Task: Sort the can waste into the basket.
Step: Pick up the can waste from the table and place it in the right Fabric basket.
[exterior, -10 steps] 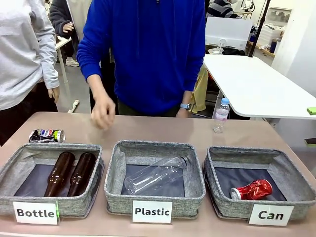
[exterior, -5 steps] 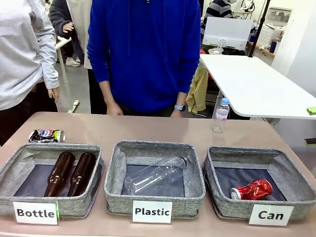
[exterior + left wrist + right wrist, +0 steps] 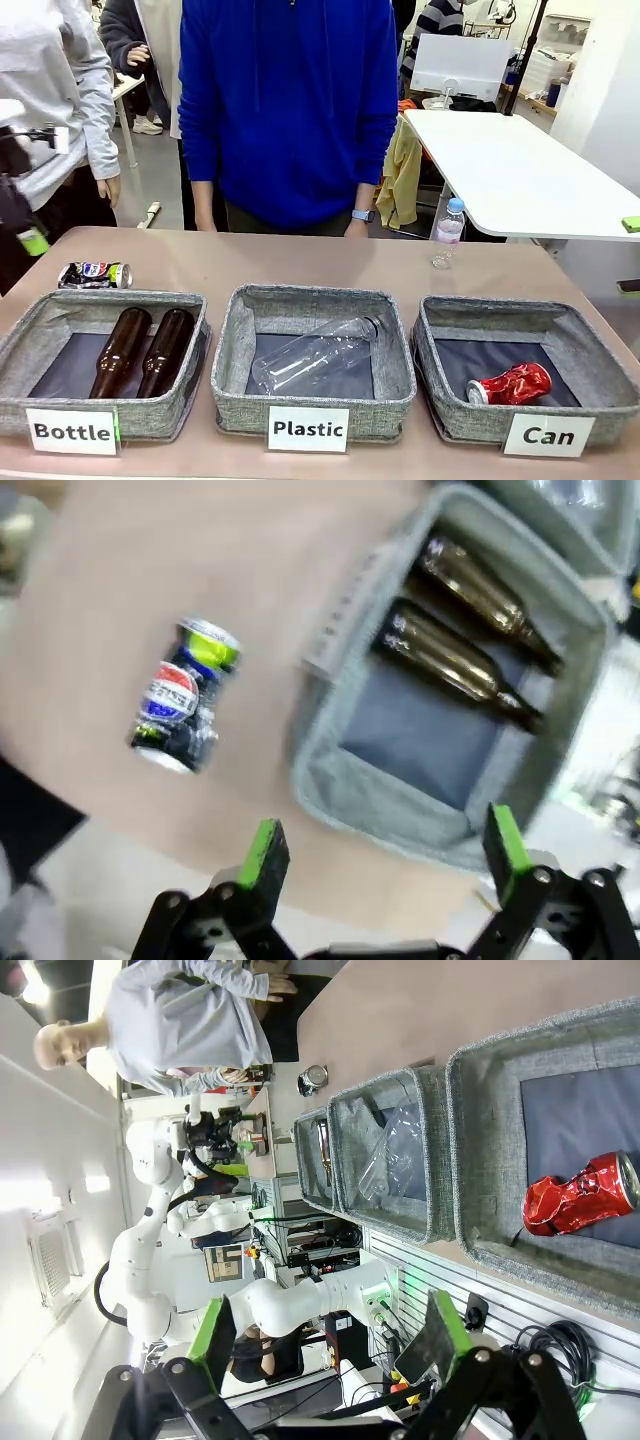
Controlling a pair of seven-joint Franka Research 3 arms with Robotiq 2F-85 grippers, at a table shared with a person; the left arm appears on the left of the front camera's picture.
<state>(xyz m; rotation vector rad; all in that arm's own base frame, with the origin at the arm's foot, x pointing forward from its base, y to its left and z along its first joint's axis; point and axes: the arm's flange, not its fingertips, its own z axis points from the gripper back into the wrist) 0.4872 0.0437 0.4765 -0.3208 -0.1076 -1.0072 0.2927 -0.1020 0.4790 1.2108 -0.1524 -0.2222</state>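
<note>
Crushed can (image 3: 511, 384) in basket (image 3: 500, 312)

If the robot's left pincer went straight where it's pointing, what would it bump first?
Probably the near wall of the grey fabric basket holding two brown glass bottles. The open left pincer aims there, not at the dented blue drink can beside it. The blurry picture leaves depth unsure.

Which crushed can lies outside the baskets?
The blue crushed metal can, by the grey fabric Bottle basket; the red crushed can lies inside the Can basket.

crushed can (image 3: 510, 384) in right basket (image 3: 490, 318), second can (image 3: 95, 275) behind left basket (image 3: 30, 335)
</note>
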